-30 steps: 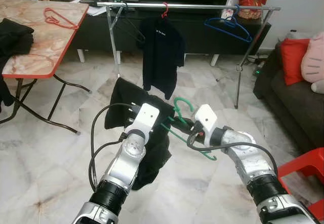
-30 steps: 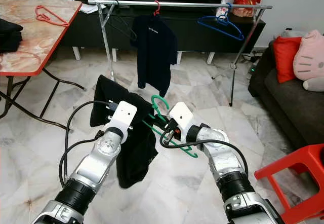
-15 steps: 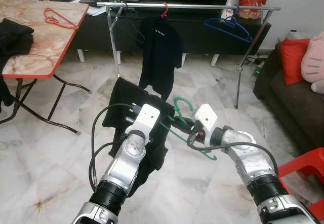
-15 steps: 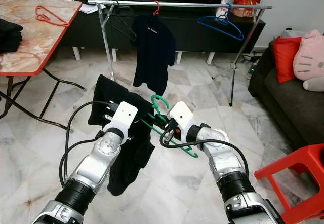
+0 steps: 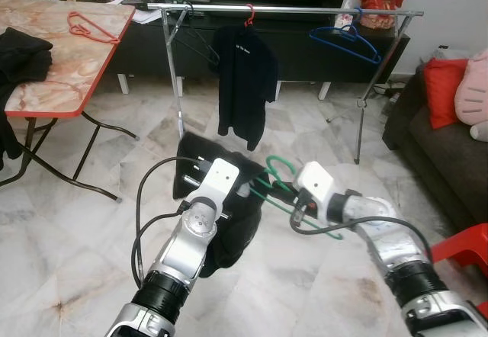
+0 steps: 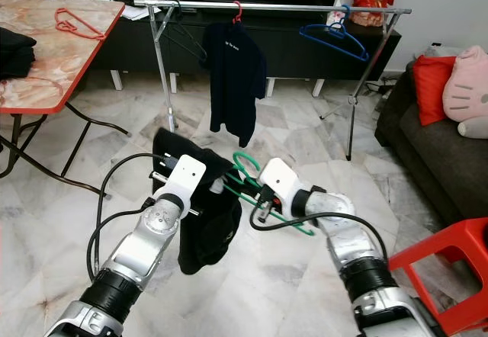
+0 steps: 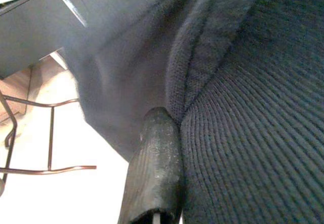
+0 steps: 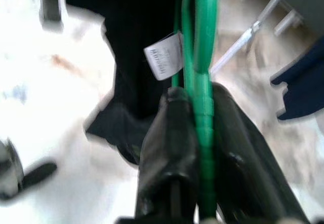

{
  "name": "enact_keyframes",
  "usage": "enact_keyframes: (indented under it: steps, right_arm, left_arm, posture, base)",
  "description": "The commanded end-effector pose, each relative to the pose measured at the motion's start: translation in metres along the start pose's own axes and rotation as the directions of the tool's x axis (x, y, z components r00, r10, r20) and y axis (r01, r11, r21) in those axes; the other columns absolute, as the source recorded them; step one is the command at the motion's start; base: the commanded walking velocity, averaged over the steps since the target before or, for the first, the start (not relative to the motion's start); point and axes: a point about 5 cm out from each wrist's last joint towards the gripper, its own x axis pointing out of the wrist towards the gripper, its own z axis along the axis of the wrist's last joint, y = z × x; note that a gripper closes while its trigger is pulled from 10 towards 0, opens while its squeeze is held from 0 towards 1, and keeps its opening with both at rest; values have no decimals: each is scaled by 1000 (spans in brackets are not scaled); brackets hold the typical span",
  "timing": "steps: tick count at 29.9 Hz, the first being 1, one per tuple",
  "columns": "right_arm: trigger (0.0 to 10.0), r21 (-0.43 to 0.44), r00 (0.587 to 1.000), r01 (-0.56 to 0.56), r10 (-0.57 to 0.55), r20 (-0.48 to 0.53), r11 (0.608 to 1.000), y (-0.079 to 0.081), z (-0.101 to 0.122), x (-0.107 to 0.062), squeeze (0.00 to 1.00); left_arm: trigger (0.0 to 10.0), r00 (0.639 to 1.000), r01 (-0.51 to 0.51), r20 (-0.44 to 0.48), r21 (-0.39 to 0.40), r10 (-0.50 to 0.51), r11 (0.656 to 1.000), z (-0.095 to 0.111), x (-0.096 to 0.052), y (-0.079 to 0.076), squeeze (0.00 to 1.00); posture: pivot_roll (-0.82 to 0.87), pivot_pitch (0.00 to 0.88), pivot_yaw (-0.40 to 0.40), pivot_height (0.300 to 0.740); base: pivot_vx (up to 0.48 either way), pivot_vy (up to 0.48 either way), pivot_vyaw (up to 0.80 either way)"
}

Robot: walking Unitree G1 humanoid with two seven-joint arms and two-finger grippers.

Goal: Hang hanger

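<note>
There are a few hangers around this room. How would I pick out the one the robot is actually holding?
Start at the metal clothes rack by the dark TV cabinet, then drop to the marble floor before it, where two silver arms meet. The right hand pinches a green hanger with a dark garment the left hand holds. It alone is green; the others are red, blue or black.

A red hanger [image 5: 90, 27] and dark clothes [image 5: 21, 52] were seen lying on the table [image 5: 76, 70].

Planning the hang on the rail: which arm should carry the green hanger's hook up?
Right. The right gripper is shut on the green hanger; the left gripper grips the dark garment.
</note>
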Motion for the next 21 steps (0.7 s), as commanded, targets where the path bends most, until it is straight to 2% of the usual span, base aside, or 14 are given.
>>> enact_keyframes:
  steps: [1, 5, 9, 10, 18, 20, 21]
  right_arm:
    - [0, -30, 999, -21, 20, -31, 999, -3, -2, -5, 0]
    - [0, -47, 986, -63, 55, -158, 997, -9, -21, -25, 0]
    - [0, -39, 969, -141, 130, -212, 989, -5, -30, -35, 0]
    - [0, -46, 956, -192, 176, -234, 980, -1, -34, -39, 0]
    - [0, -14, 891, -334, 311, -331, 943, 9, -50, -57, 0]
    - [0, -2, 855, -399, 371, -362, 917, 15, -56, -65, 0]
    - [0, -2, 855, -399, 371, -362, 917, 15, -56, -65, 0]
  left_arm:
    - [0, 999, 5, 32, 20, -6, 1000, 11, 0, -1, 0]
    - [0, 999, 0, 32, 18, 0, 1000, 12, 0, 3, 0]
    - [0, 999, -3, 32, 16, 3, 1000, 13, 1, 4, 0]
    - [0, 999, -6, 33, 15, 5, 1000, 14, 1, 5, 0]
    - [0, 999, -11, 34, 8, 11, 1000, 15, 2, 5, 0]
    - [0, 1000, -12, 24, 1, 12, 1000, 12, 2, 5, 0]
    - [0, 1000, -12, 24, 1, 12, 1000, 12, 2, 5, 0]
  posture:
    - [-27, 0, -113, 740]
    - [-31, 0, -114, 740]
    - [-31, 0, -114, 740]
    - [-37, 0, -110, 740]
    - [-44, 0, -108, 740]
    - [-46, 0, -108, 740]
    - [-46, 0, -108, 740]
  base:
    - [0, 0, 0]
    - [0, 0, 0]
    - [0, 0, 0]
    - [0, 0, 0]
    - [0, 0, 0]
    - [0, 0, 0]
    - [0, 0, 0]
